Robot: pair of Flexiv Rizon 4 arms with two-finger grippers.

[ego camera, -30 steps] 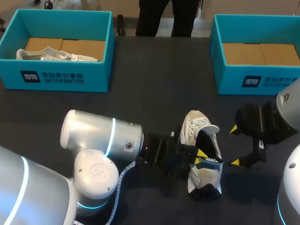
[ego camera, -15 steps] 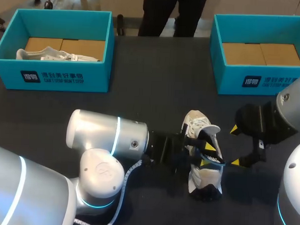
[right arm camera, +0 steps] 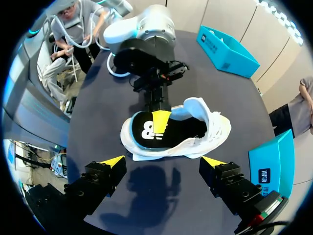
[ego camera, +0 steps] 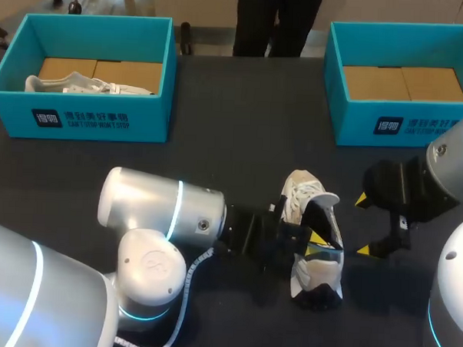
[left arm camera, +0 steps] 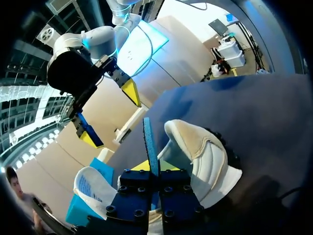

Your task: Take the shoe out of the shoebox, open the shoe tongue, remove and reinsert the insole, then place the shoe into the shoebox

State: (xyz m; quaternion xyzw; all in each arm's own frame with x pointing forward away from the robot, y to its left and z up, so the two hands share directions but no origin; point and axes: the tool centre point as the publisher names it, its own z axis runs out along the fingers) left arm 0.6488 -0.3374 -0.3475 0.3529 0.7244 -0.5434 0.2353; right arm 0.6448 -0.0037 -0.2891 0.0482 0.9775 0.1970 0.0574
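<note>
A white sneaker [ego camera: 301, 193] stands on its sole on the dark table, seen also in the wrist views [left arm camera: 205, 152] [right arm camera: 208, 128]. Its insole [right arm camera: 146, 131], black on top with a blue edge [left arm camera: 148, 137], stands up out of the shoe's opening. My left gripper [ego camera: 314, 244] [left arm camera: 149, 167] is shut on the insole's edge; one yellow tip [right arm camera: 160, 117] lies on the insole's black face. My right gripper [ego camera: 363, 225] [right arm camera: 163, 164] hangs open just right of the shoe, touching nothing.
A teal shoebox [ego camera: 88, 119] at the back left holds another white shoe [ego camera: 74, 82]. A second teal shoebox [ego camera: 387, 123] stands at the back right with only cardboard in it. My left arm's big joints [ego camera: 156, 216] fill the table's near left.
Half a second ago the left gripper's fingers stood wider apart and a little further right; they have closed again on the insole. The right arm and the shoe have not moved.
</note>
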